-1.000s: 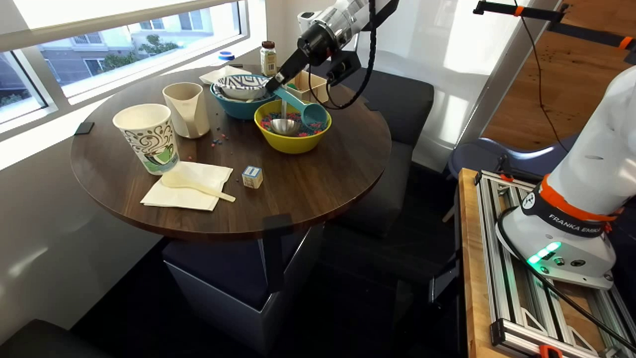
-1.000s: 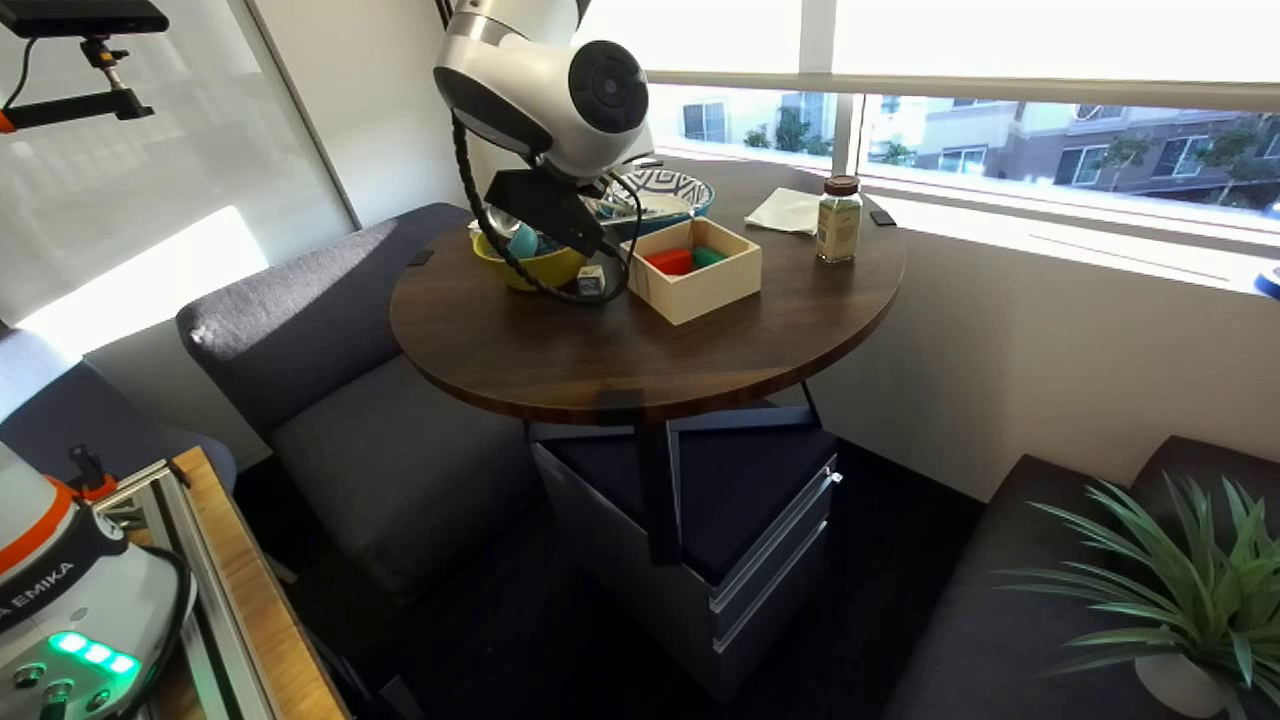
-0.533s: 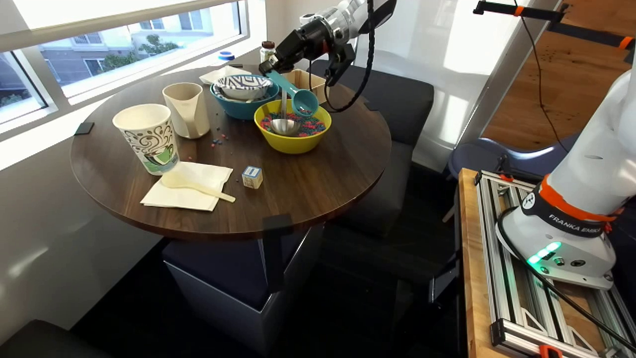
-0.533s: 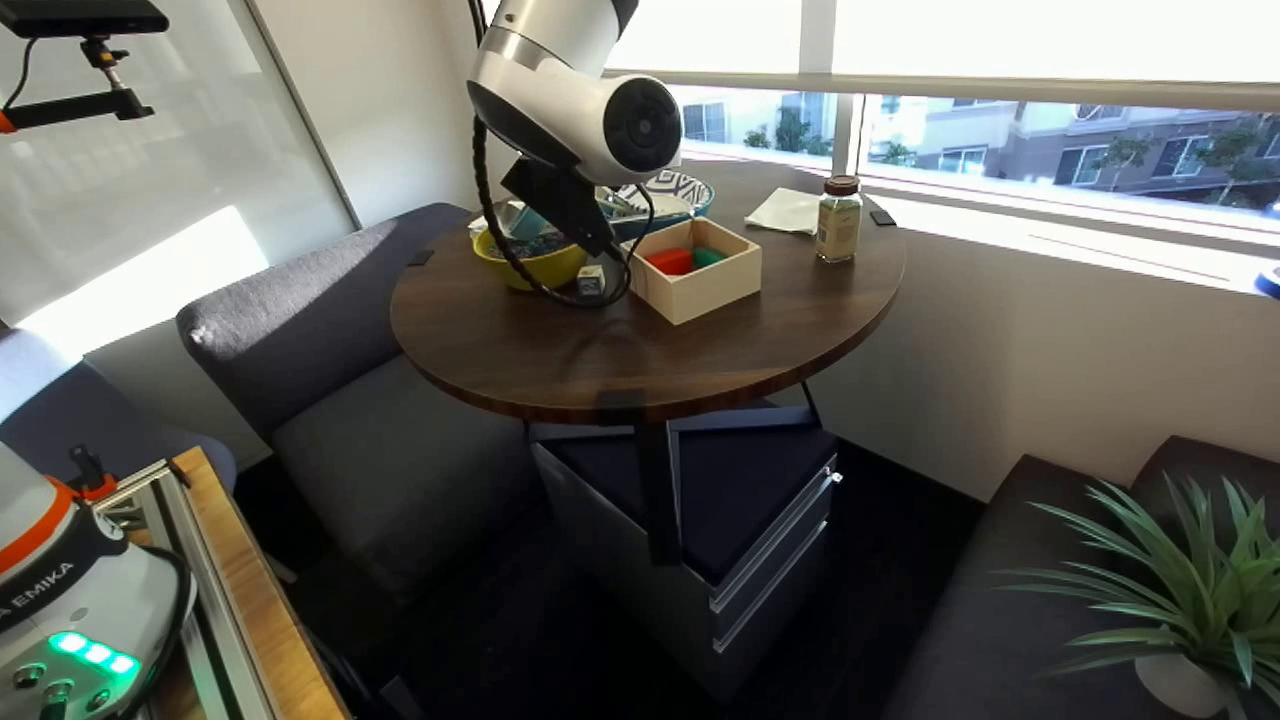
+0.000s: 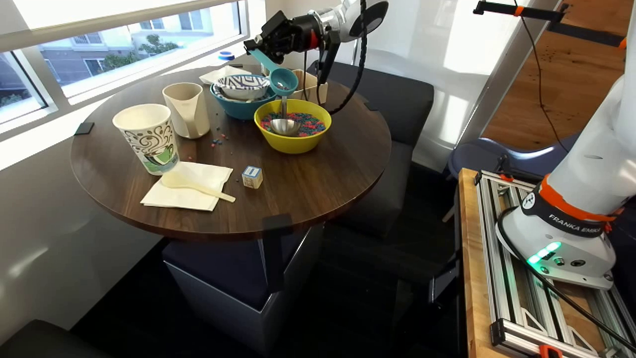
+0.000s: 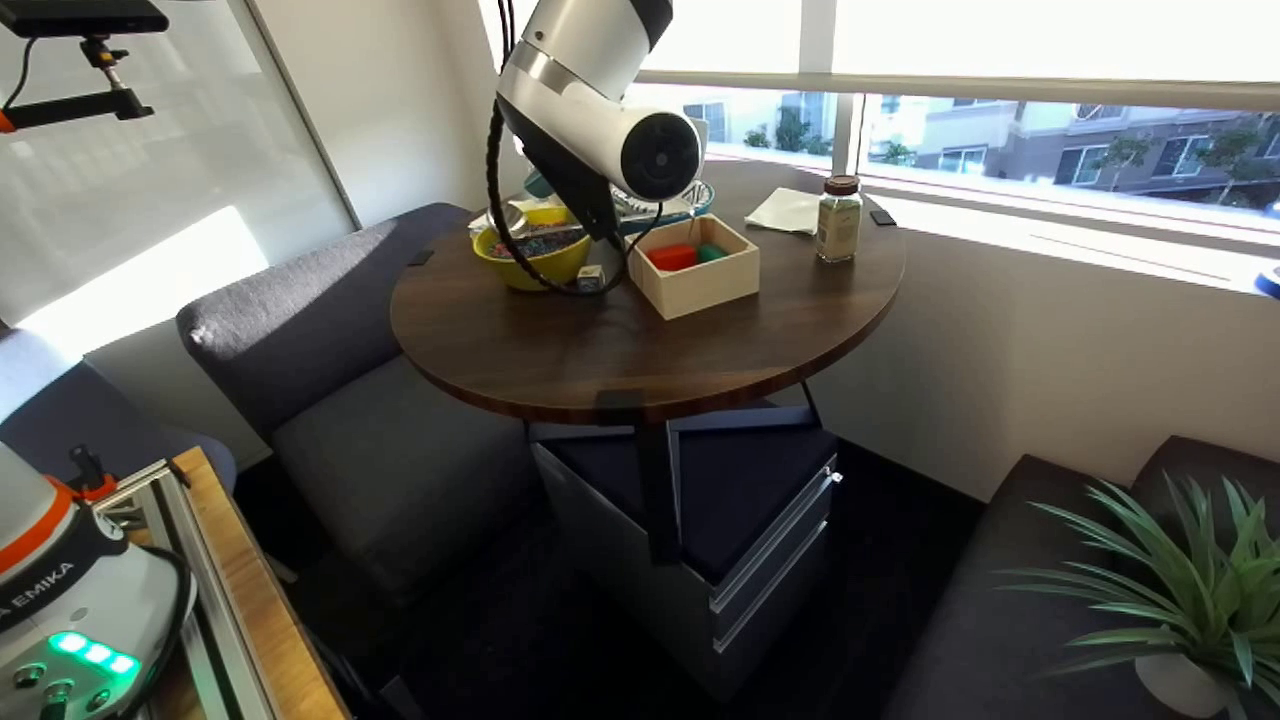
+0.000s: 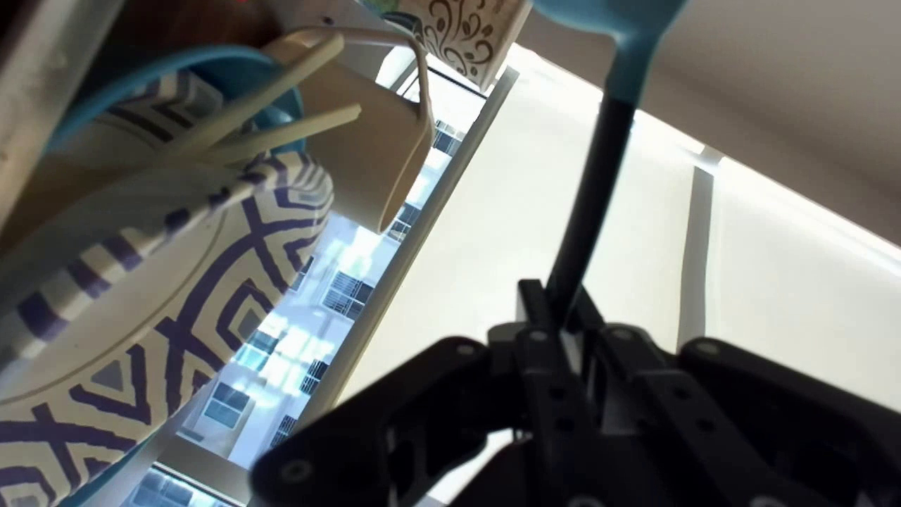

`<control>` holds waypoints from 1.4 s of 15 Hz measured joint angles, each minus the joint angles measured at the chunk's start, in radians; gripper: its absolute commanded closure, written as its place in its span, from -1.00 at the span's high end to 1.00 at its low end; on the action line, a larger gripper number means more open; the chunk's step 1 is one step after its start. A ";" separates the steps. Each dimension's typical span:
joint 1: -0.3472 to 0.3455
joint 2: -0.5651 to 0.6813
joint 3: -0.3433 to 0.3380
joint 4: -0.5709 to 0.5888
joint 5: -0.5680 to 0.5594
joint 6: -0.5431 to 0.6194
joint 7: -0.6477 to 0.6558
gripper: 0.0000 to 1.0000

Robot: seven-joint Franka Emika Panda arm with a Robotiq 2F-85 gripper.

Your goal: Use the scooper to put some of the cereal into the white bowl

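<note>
My gripper (image 5: 252,48) is shut on the handle of the teal scooper (image 5: 283,79), which hangs tilted, cup lowest, in the air. Small coloured bits show in its cup. In the wrist view the fingertips (image 7: 561,303) pinch the scooper's handle (image 7: 595,183), dark there against the light. The white bowl (image 5: 242,85) with dark lines rests in the teal bowl (image 5: 241,108); the scooper's cup is beside its rim in the exterior view. The white bowl also shows large in the wrist view (image 7: 232,303). Pink and blue cereal (image 5: 309,125) fills the yellow bowl (image 5: 293,145), below the scooper.
A metal ladle (image 5: 284,127) stands in the yellow bowl. A beige pitcher (image 5: 191,112), paper cup (image 5: 151,141), napkin with a pale spoon (image 5: 196,188) and small block (image 5: 252,177) are on the table. A wooden box (image 6: 695,290) and jar (image 6: 838,222) stand nearby.
The scooper has come up out of the yellow bowl and moved toward the white bowl, still in my gripper. The gripper has risen and the wrist has levelled.
</note>
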 measured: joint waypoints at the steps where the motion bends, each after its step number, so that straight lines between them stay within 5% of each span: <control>1: -0.002 0.003 0.000 0.003 0.005 -0.004 0.004 -0.83; 9: 0.008 0.001 -0.006 0.007 0.051 0.053 0.022 -0.96; 16: 0.069 -0.043 -0.008 0.056 0.234 0.480 0.124 -0.96; 21: 0.116 -0.027 -0.011 0.153 0.419 0.800 0.071 -0.96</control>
